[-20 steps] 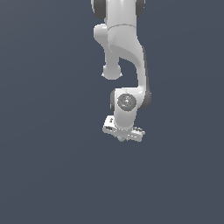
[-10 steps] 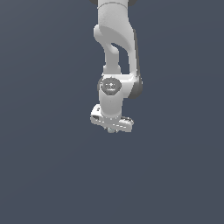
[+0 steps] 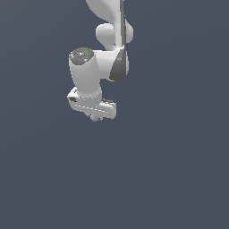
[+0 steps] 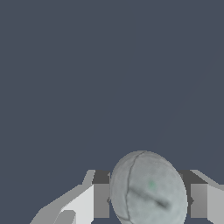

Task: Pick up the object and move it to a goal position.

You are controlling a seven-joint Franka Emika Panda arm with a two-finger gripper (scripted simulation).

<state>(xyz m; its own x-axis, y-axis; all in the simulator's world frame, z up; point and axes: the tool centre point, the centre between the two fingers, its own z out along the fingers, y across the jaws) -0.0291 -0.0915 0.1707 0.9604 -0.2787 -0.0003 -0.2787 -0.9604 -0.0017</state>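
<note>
My gripper (image 4: 148,199) clamped on ball (image 4: 148,192) — arm shifted toward exterior view's left since a second ago; carry toward goal underway.

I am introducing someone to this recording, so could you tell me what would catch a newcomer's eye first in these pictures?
In the exterior view, the white Panda arm reaches down from the top edge against a plain dark grey-blue background, its gripper at its lowest end. In the wrist view, a pale grey-bluish ball with a mottled, dark-lined surface sits between the gripper's fingers, filling the gap between them.
</note>
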